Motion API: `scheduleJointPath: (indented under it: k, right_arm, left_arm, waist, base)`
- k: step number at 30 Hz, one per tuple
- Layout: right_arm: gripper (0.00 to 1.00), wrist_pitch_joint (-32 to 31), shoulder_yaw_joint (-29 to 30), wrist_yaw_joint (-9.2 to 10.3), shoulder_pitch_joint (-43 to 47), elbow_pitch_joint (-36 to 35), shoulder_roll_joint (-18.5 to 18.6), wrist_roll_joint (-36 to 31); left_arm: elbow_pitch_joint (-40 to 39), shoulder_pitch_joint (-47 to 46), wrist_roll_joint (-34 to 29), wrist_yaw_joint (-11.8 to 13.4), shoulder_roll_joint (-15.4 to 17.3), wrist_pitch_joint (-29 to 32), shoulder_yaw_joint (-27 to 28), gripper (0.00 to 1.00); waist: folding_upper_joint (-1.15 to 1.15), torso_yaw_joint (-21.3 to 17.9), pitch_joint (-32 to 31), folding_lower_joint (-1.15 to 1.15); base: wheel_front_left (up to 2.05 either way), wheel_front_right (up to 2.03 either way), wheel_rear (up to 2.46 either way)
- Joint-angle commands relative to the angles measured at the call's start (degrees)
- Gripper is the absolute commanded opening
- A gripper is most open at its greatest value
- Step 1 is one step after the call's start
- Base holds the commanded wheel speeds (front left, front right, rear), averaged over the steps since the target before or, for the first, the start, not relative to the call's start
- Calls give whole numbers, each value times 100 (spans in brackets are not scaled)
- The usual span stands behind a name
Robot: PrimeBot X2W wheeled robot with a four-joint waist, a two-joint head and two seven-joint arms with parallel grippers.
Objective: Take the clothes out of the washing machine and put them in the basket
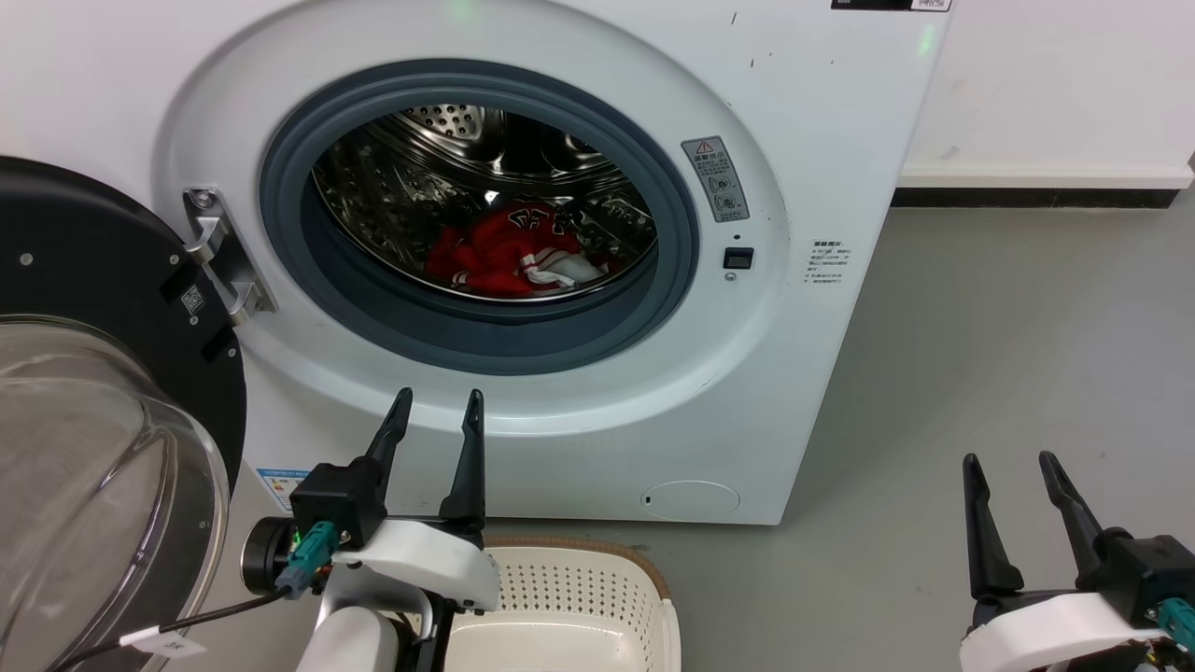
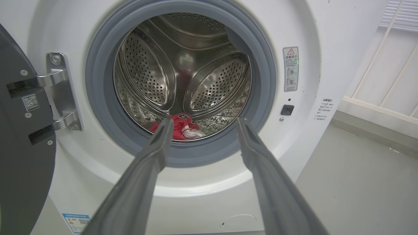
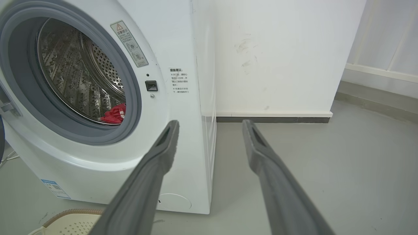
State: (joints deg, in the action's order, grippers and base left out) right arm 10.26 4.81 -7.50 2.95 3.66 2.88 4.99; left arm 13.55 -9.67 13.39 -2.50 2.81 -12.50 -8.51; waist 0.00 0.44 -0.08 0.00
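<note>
red jersey (image 1: 509, 257) lies at center frame in the washing machine (image 1: 794, 140) drum; left gripper (image 1: 437, 413) and right gripper (image 1: 1010, 464), fingers apart, below.

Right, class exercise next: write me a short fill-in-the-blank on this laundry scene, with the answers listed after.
1. The red clothes lie inside the washing machine, in its steel ____.
2. The machine's glass door stands ____.
3. The left hand and the right hand each hold ____.
4. The cream basket stands on the grey ____.

Missing words: drum; open; nothing; floor.
</note>
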Motion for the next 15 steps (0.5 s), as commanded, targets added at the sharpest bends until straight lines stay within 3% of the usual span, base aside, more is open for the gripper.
scheduleJointPath:
  k: [1, 15]
  right_arm:
    - [100, 49, 0, 2, 66, -60, 0, -130]
    - [100, 145, 0, 2, 99, -62, -1, -715]
  left_arm:
    - [7, -85, -128, 25, 11, -55, -23, 100]
    - [89, -98, -668, 116, 11, -208, -120, 100]
  waist:
    - [0, 1, -2, 0]
    - [0, 7, 1, 0]
  base:
    - [0, 0, 0]
    - [0, 0, 0]
